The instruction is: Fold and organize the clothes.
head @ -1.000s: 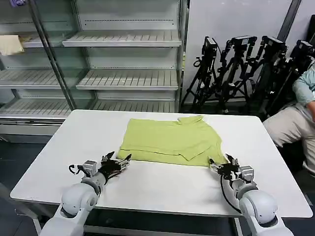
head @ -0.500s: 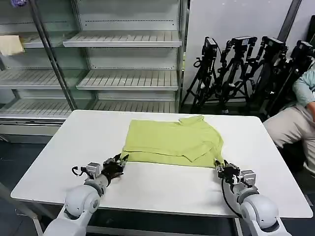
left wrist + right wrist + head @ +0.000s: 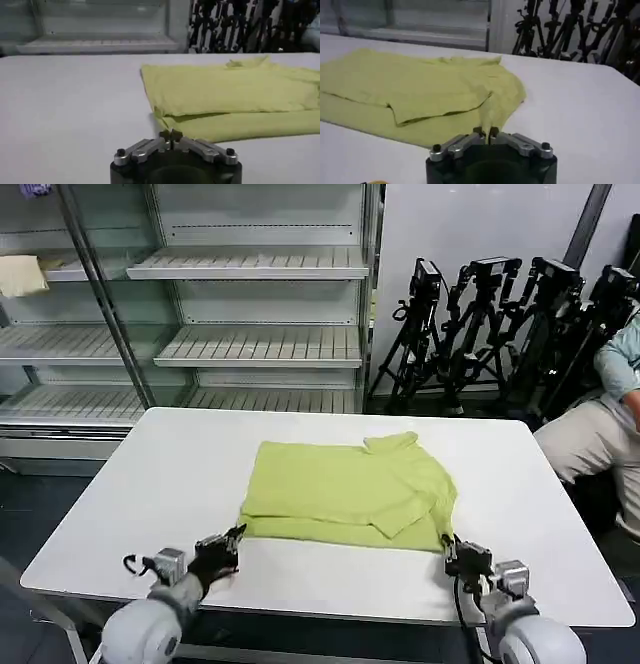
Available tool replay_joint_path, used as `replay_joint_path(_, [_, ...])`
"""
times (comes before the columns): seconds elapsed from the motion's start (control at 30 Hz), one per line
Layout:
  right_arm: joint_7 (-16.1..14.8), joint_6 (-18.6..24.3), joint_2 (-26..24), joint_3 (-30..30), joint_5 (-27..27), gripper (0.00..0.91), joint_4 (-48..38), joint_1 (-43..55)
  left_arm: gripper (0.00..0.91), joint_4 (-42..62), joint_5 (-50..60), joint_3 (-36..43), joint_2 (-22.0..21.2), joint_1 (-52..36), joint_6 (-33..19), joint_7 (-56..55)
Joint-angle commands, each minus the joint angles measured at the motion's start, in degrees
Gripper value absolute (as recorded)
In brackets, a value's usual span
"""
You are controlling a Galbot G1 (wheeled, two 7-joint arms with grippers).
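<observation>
The lime yellow-green T-shirt (image 3: 350,489) lies folded on the white table (image 3: 170,464), its near edge close to the table's front. My left gripper (image 3: 238,531) is at the shirt's near left corner, shut on that corner of fabric (image 3: 161,120). In the left wrist view its fingertips (image 3: 170,133) meet with the cloth running into them. At the near right corner my right gripper (image 3: 447,542) is shut on the shirt. A pinched ridge of fabric (image 3: 487,112) rises into my right gripper (image 3: 486,131). A folded flap (image 3: 435,97) lies on top of the shirt.
Metal shelving (image 3: 250,344) stands behind the table, with a pale cream cloth (image 3: 20,276) on a left shelf. Black tripods (image 3: 500,324) are at the back right. A seated person (image 3: 600,424) is at the right edge. Bare table lies on both sides of the shirt.
Both grippers went from open at the shirt's near corners to shut on them. They then drew back toward me, dragging the shirt nearer the table's front edge.
</observation>
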Motion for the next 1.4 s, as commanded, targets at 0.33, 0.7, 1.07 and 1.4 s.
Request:
replay_joint_path(0.33, [1.8,0.5,-2.1,4.6,0.7,0.907,15.3,-9.8,0.907,-21.1,-1.9,-15.2,6.5,16.2,0.1,-1.8])
replay_joint_path(0.7, [6.3,-3.9,-1.1,-7.3,5.8,0.907,-8.5,29.8,0.907,-2.3,-5.7,-1.0,9.7,-12.4,-0.1,-1.0])
replay_joint_path(1.07, [8.4,-3.9,2.0,-16.4,4.5,0.907,-34.5,49.1,0.907,22.1,-5.3,12.5,4.7,-34.1,-0.1,0.9])
replay_joint_path(1.4, [9.0,-3.5,7.2,-18.0,5.1,0.907,-45.9,52.8,0.907,34.5,-3.9,17.4,0.7,-39.7,-0.1,2.5])
